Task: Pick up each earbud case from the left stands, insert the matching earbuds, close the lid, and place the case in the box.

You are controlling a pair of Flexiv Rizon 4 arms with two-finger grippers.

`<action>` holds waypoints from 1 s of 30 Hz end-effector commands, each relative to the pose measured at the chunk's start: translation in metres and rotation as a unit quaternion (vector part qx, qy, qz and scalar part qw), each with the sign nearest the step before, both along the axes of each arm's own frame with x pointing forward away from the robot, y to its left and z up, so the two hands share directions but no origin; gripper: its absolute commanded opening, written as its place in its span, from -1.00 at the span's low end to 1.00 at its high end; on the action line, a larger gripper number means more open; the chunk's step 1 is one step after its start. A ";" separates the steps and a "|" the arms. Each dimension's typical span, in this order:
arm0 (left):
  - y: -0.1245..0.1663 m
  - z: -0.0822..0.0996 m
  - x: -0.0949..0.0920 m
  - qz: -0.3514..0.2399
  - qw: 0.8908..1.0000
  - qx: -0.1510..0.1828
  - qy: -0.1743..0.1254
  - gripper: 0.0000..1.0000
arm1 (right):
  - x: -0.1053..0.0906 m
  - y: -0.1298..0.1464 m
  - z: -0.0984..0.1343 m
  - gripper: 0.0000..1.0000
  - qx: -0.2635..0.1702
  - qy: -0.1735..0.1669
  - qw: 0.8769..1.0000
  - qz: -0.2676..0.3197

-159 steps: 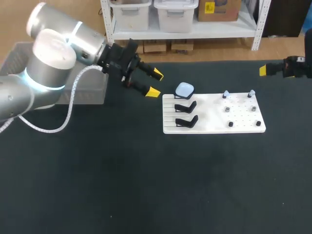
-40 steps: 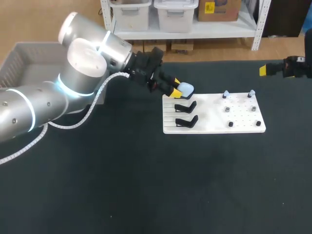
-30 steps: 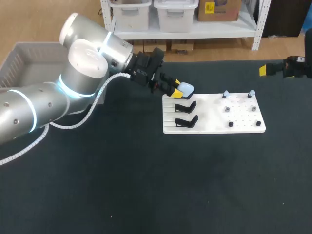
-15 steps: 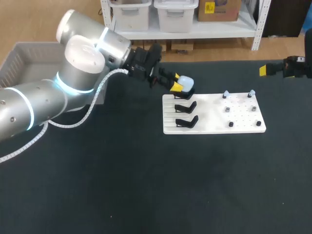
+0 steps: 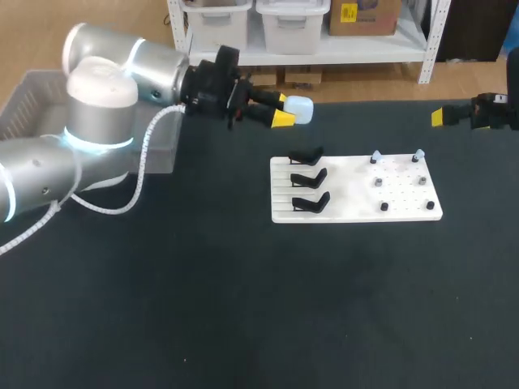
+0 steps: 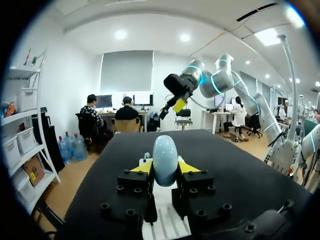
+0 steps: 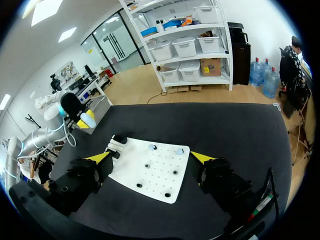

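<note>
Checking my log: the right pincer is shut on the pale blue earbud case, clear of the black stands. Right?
No: the left pincer is shut on the pale blue earbud case, clear of the black stands. The head view shows it; the right pincer is open, empty.

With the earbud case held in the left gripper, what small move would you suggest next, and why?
Probably carry the earbud case, held in the left gripper clear of the stands, toward the white board's far pegs: two earbuds sit there, nearer the open right gripper.
</note>
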State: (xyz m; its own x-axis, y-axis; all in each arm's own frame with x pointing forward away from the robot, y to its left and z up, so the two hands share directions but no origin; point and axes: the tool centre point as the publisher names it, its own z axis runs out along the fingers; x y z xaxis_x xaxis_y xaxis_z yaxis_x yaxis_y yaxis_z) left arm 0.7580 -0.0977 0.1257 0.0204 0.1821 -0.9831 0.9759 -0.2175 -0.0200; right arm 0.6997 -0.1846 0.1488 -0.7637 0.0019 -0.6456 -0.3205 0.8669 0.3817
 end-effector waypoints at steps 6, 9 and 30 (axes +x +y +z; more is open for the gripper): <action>0.007 0.007 -0.040 0.077 0.997 -0.025 -0.008 -1.00 | 0.000 0.000 0.000 1.00 -0.001 0.000 1.000 0.000; 0.005 0.005 -0.044 0.081 0.996 -0.028 -0.003 -1.00 | 0.000 0.000 0.000 1.00 -0.001 0.000 1.000 0.000; 0.006 0.000 -0.059 0.099 0.994 -0.035 0.009 -1.00 | 0.000 0.000 0.000 1.00 -0.001 0.000 1.000 0.000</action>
